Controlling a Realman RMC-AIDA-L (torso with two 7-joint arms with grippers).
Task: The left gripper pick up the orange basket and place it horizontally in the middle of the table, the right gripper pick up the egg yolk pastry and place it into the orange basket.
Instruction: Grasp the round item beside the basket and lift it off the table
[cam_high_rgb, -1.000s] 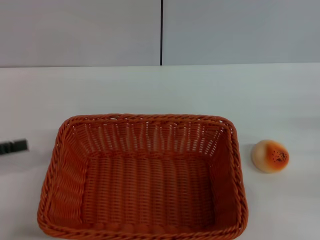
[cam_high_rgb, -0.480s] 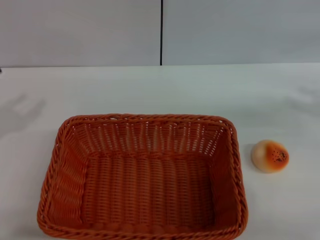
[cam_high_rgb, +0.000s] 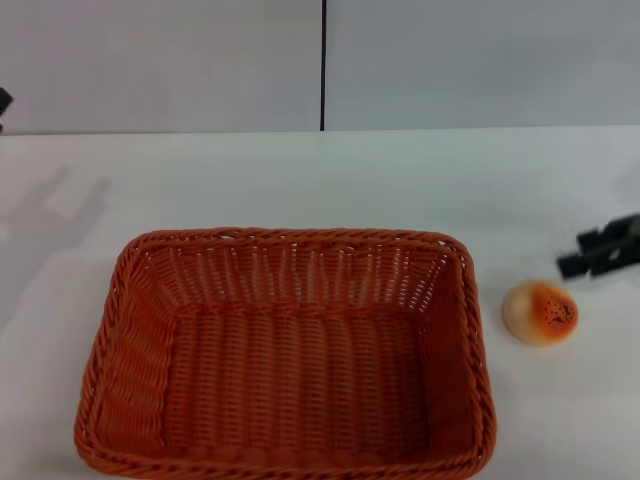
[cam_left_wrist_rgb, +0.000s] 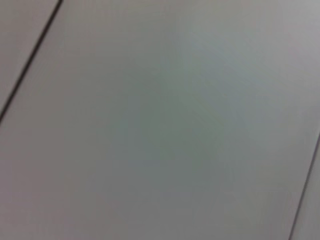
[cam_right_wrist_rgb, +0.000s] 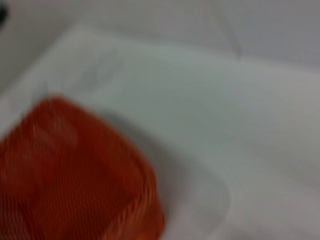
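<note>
Looked down on a plain white table (cam_high_rgb: 300, 180), flat and smooth, backed by a pale grey wall (cam_high_rgb: 160, 60) split by one thin dark vertical seam (cam_high_rgb: 322, 60). Found only grey wall panels (cam_left_wrist_rgb: 160, 120) with dark joint lines in the left wrist view.

Counted one orange basket (cam_high_rgb: 290, 350), one egg yolk pastry (cam_high_rgb: 540, 312) and two grippers, each only partly in view.

Noted the basket as rectangular and woven, wicker-like, with sloping ribbed sides, a flat ribbed floor and a braided rim. Noted the pastry as small, round and cream-coloured, with an orange-brown top speckled dark.

Made out the right gripper (cam_high_rgb: 600, 250) as a black blurred shape at the right edge of the head view. Could not tell whether released or clenched. Placed the pastry just beside it, a little nearer the robot and toward the robot's left, apart from it. Placed the basket farther to that gripper's left, beyond the pastry, resting flat on the table with nothing inside.

Caught the basket (cam_right_wrist_rgb: 65, 170) again as an orange blur on the table (cam_right_wrist_rgb: 225, 125) in the right wrist view.

Spotted the left gripper (cam_high_rgb: 3, 102) as a mere dark sliver at the far left edge, well apart from the basket. Could not tell its state either.
</note>
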